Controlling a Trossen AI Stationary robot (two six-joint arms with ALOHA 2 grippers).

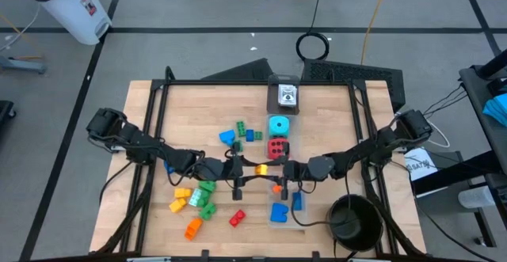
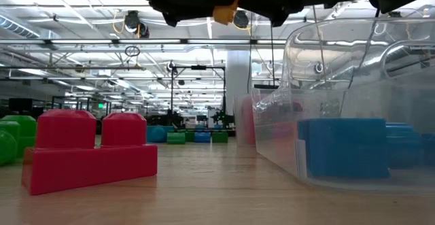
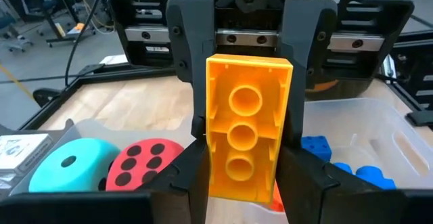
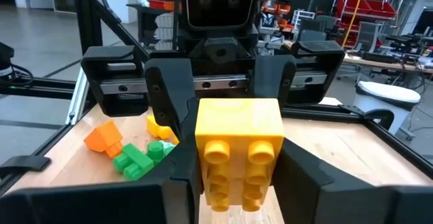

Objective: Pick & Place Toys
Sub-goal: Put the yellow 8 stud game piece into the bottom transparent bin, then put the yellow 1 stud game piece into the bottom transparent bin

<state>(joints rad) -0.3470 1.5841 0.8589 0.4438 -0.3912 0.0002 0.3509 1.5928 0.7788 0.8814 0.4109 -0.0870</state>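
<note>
Two hands met above the table's [image 1: 158,119] middle: the left hand [image 1: 240,169] and right hand [image 1: 279,169] both grasped one yellow brick [image 1: 260,168] between them.

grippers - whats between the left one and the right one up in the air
A yellow brick, gripped by the left gripper and met by the right gripper from the other end; both wrist views show it.

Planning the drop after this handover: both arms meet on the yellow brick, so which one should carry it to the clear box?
Probably the right. Both the left gripper and the right gripper have jaws on the yellow brick, but the clear box lies just below the right gripper.
</note>
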